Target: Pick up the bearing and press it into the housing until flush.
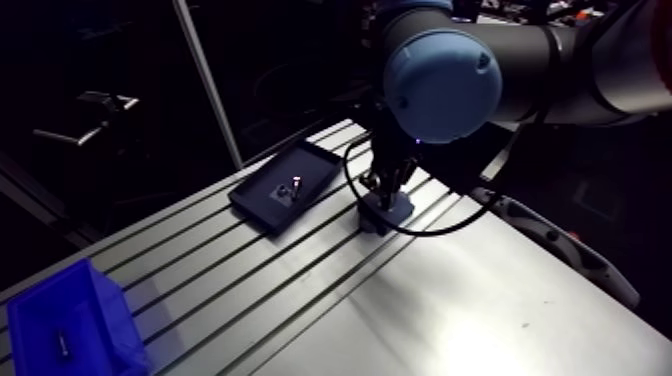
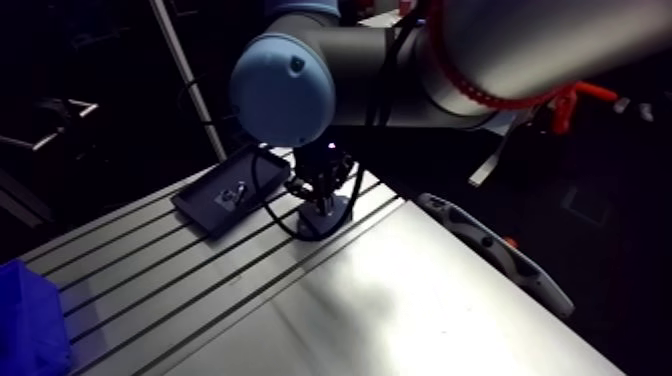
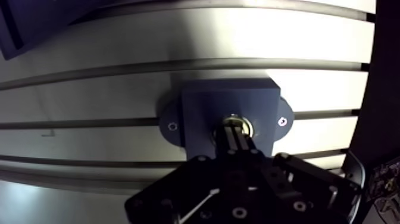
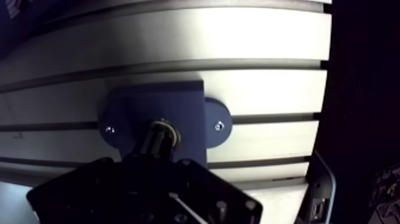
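the tool (image 3: 236,133), fingers pressed together, meets the shiny ring-shaped bearing (image 3: 249,126) in the matte blue square housing (image 3: 199,107) with rounded screw ears; slotted aluminium desk (image 3: 119,42) shows on every side.

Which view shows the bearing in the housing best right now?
The wrist view: the bearing shows as a bright ring in the housing, under the gripper. In the arm view the gripper hides it; only the housing shows.
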